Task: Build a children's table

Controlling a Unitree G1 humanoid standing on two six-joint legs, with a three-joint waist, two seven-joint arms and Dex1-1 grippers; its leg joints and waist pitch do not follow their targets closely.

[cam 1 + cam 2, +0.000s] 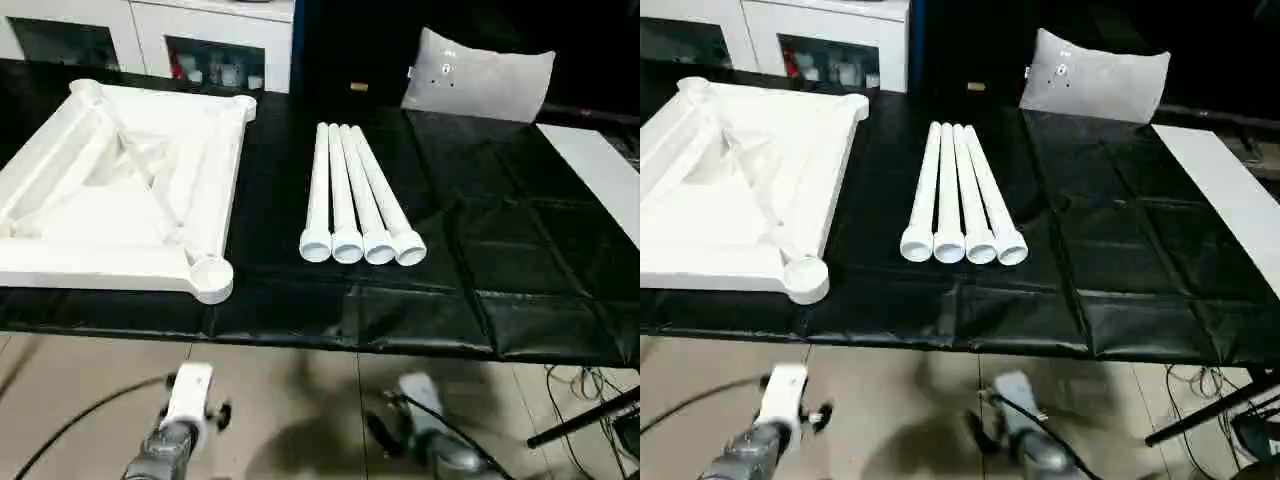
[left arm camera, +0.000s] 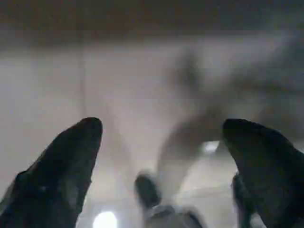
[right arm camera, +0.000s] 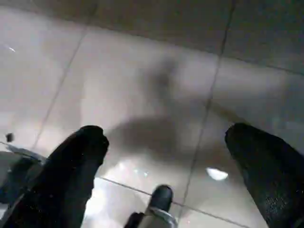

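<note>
Assembly not started. Table top lies underside up on the black mat; four legs lie bundled just beside it, none socketed. Left gripper and right gripper spread wide, empty, low before the mat's edge.

Head down (wrists face floor).

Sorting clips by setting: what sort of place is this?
Probably an indoor workroom: a bench under black cover, white glass-door cabinets behind, a tiled floor with cables.
</note>
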